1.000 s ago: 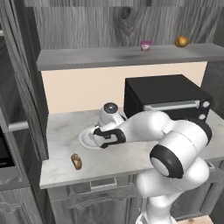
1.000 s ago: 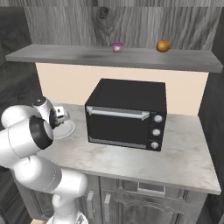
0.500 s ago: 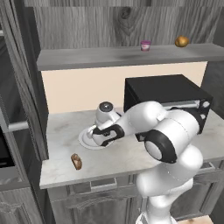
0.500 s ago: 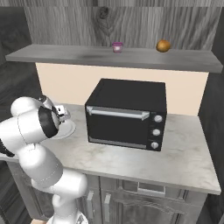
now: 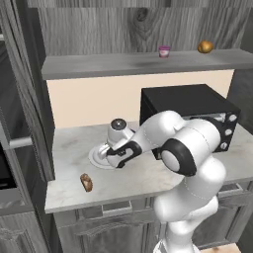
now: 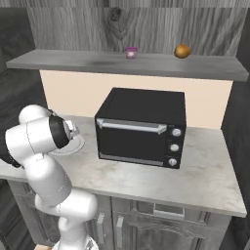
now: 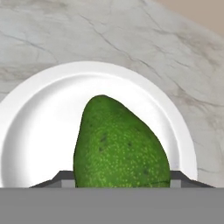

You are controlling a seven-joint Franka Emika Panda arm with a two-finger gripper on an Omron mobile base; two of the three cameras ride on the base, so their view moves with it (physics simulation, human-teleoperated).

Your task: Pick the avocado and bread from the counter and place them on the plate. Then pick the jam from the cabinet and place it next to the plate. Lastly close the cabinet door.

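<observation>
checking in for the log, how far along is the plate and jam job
Nothing is finished yet. In hand: the gripper holds the avocado over the plate, fingers flanking it, not released. Left: the bread lies on the counter, the jam sits on the cabinet shelf, and the door needs closing.

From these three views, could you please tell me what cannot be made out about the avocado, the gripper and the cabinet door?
- Avocado: the hand view's bottom edge cuts its lower end, so contact with the plate cannot be told.
- Gripper: the fingers show on both sides of the avocado; a grip looks likely but unconfirmed.
- Plate: largely hidden by the arm in the left base view.
- Cabinet: its door cannot be identified in either base view.
</observation>
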